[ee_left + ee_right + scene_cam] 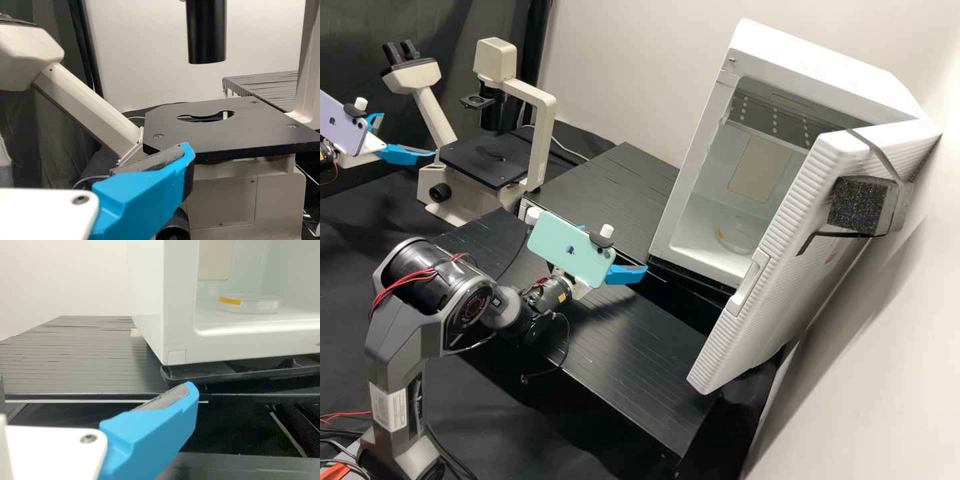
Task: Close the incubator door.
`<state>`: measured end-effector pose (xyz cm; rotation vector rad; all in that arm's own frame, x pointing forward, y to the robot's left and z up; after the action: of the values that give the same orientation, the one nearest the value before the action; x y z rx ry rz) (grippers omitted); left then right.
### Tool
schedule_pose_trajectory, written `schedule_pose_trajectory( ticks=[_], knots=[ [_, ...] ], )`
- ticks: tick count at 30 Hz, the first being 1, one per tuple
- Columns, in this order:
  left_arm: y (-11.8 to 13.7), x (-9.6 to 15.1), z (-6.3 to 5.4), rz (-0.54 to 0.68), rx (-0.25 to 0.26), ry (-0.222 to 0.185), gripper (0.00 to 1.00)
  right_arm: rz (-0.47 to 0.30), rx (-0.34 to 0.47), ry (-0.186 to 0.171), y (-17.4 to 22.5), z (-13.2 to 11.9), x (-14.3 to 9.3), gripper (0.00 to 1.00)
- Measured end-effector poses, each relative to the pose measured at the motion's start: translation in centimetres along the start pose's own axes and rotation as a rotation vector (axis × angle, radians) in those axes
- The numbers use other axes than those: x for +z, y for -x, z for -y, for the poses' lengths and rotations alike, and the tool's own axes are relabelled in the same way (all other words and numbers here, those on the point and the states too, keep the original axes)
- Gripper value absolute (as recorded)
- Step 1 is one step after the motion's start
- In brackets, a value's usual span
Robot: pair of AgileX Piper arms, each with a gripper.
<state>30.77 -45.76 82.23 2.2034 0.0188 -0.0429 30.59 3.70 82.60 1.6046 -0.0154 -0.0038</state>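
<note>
We are looking at the incubator door [780, 247], which is standing wide open at the right of the high view, its long axis running upright and its free edge, with the handle [748, 283], pointing out from the incubator [693, 167] toward the front of the bench. A dark foam block [855, 205] is sitting against its outer face, between door and wall [887, 373], and a grey strap [877, 150] is crossing it. Behind the door, a round clear dish [250, 305] with a yellow mark is resting on the incubator floor. We are seeing the right gripper [620, 257] hovering near the opening's other side, over the black slatted surface [640, 353], its 2 fingers standing apart; whether it is blocking the door's path, we cannot tell. A green phone [570, 250] is riding on that arm. Farther off, we are finding the left gripper [410, 136] beside the microscope [543, 127], its 2 fingers also parted, with a purple phone [341, 125] mounted above.
</note>
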Motion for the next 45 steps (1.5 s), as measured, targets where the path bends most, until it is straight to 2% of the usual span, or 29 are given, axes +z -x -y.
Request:
schedule_pose_trajectory(
  ticks=[9, 13, 17, 22, 26, 31, 33, 41, 45],
  knots=[
    [0.0, 0.0, 0.0, 0.0, 0.0, 0.0, 1.0, 0.001, 0.003, -0.002, 0.2, 0.1, 0.1, 1.0],
    [0.0, 0.0, 0.0, 0.0, 0.0, 0.0, 1.0, -0.013, 0.044, -0.004, 2.4, -0.7, 0.1, 1.0],
    [0.0, 0.0, 0.0, 0.0, 0.0, 0.0, 1.0, -0.08, 0.151, -0.002, 5.6, -2.4, -0.7, 1.0],
    [0.0, 0.0, 0.0, 0.0, 0.0, 0.0, 1.0, -0.22, 0.337, 0.026, 10.7, -4.6, -2.2, 1.0],
    [0.0, 0.0, 0.0, 0.0, 0.0, 0.0, 1.0, -0.237, 0.442, 0.043, 13.1, -6.1, -2.1, 1.0],
    [0.0, 0.0, 0.0, 0.0, 0.0, 0.0, 1.0, -0.169, 0.561, 0.04, 14.4, -7.9, -0.8, 1.0],
    [0.0, 0.0, 0.0, 0.0, 0.0, 0.0, 1.0, -0.109, 0.59, 0.047, 14.5, -8.5, 0.1, 1.0],
    [0.0, 0.0, 0.0, 0.0, 0.0, 0.0, 1.0, 0.123, 0.621, 0.033, 13.7, -10.0, 3.8, 1.0],
    [0.0, 0.0, 0.0, 0.0, 0.0, 0.0, 1.0, 0.199, 0.645, 0.029, 13.9, -10.7, 5.1, 1.0]
  ],
)
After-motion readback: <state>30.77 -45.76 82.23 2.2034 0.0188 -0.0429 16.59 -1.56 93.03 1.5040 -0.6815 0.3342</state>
